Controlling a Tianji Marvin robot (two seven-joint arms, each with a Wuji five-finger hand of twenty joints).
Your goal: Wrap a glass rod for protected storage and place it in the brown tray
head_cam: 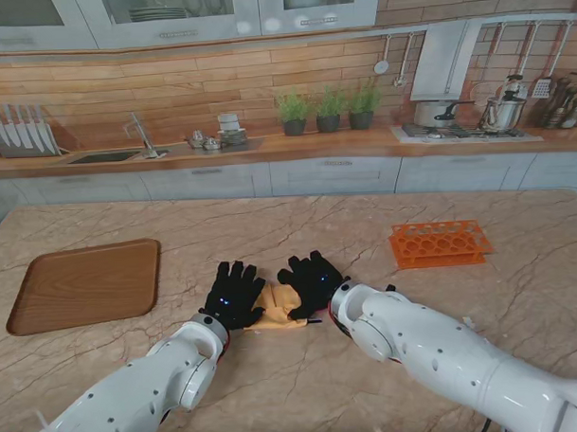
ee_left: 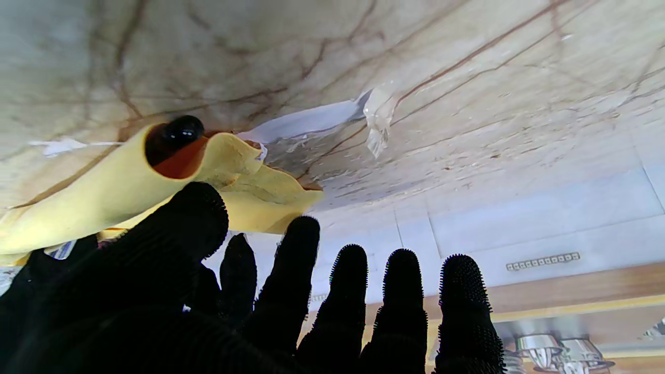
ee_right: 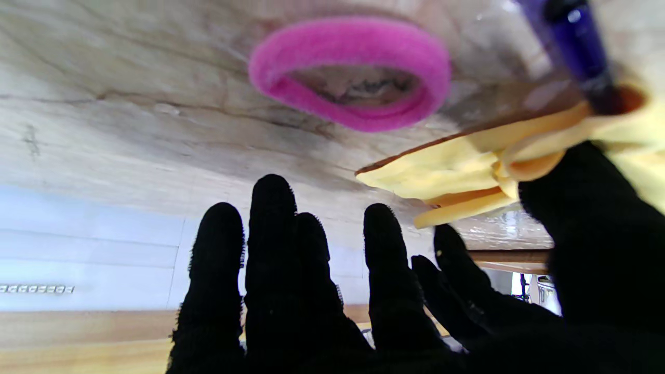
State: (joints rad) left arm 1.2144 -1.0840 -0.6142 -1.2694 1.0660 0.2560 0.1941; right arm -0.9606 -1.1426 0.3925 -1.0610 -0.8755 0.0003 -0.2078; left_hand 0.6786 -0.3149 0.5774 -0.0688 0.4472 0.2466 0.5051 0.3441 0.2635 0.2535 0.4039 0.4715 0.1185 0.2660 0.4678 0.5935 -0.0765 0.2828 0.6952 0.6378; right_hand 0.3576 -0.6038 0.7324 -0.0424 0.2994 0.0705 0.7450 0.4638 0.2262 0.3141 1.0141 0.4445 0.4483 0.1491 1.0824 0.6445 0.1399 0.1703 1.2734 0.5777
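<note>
Both black-gloved hands hover flat just above the marble counter (head_cam: 388, 345), side by side, with a yellow cloth (head_cam: 276, 306) bunched between them. The left hand (head_cam: 232, 294) has its fingers spread and straight, and its thumb (ee_left: 176, 239) presses against the rolled edge of the cloth; it is not closed around anything that I can make out. Inside that roll, just past the thumb, a dark rounded end of the glass rod (ee_left: 179, 131) peeks out. The right hand (head_cam: 313, 281) is likewise spread, its thumb touching the cloth's other end, where a dark blue length of the rod sticks out. A pink band (ee_right: 349, 70) lies on the counter beneath the right hand. The brown tray (head_cam: 82, 285) sits well apart, off past the left hand, and an orange rack (head_cam: 438, 243) stands beyond the right hand.
</note>
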